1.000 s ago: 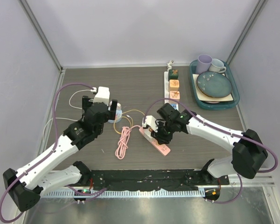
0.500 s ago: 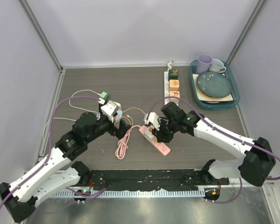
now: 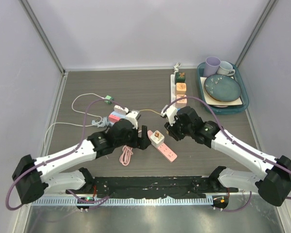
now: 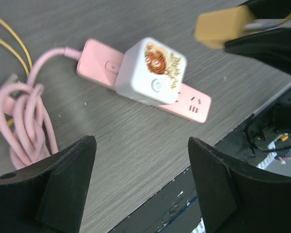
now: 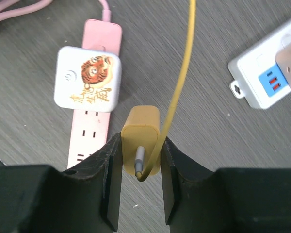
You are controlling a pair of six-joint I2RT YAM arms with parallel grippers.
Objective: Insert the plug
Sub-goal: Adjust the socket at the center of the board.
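Note:
A yellow plug [image 5: 141,130] with a yellow cable [image 3: 148,113] hangs above the table, and my right gripper [image 5: 140,145] is shut on its two sides. It hovers just right of the pink power strip [image 5: 89,138], apart from it. A white cube adapter [image 4: 153,73] with an orange picture sits plugged into that strip [image 4: 191,103]. My left gripper [image 4: 143,170] is open and empty, low over the table just left of the strip. Seen from above, the left gripper [image 3: 141,138] is left of the strip [image 3: 166,151] and the right gripper [image 3: 169,124] is behind it.
The strip's pink cable [image 3: 127,151] lies coiled at its left. A white power strip [image 3: 179,90] with small adapters lies at the back, beside a teal tray [image 3: 202,97] of dishes. Small chargers and white cables [image 3: 111,116] lie at the left. A black rail [image 3: 150,184] runs along the near edge.
My left arm has swung right from the chargers to the pink strip, jaws narrowing slightly. My right gripper has drawn back from the strip, still holding the yellow plug, uncovering the white adapter.

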